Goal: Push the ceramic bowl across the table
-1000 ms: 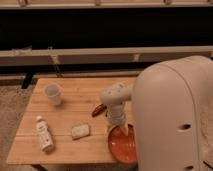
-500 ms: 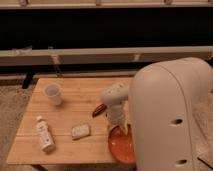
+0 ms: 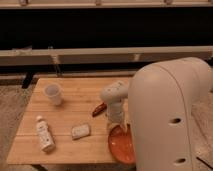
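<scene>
The orange-red ceramic bowl (image 3: 121, 145) sits at the front right of the light-brown wooden table (image 3: 70, 105), reaching the front edge; its right part is hidden behind my large white arm housing (image 3: 170, 120). My gripper (image 3: 118, 125) hangs from the white wrist (image 3: 114, 97) and comes down at the bowl's far rim, seemingly touching it.
A small translucent white cup (image 3: 53, 94) stands at the back left. A white bottle (image 3: 44, 133) lies at the front left. A small pale packet (image 3: 80, 131) lies front centre. A red-brown object (image 3: 98, 109) lies just left of the wrist. A dark wall with rails runs behind.
The arm housing has barely moved and covers about as much of the view as before. The bowl and the other objects have not visibly moved.
</scene>
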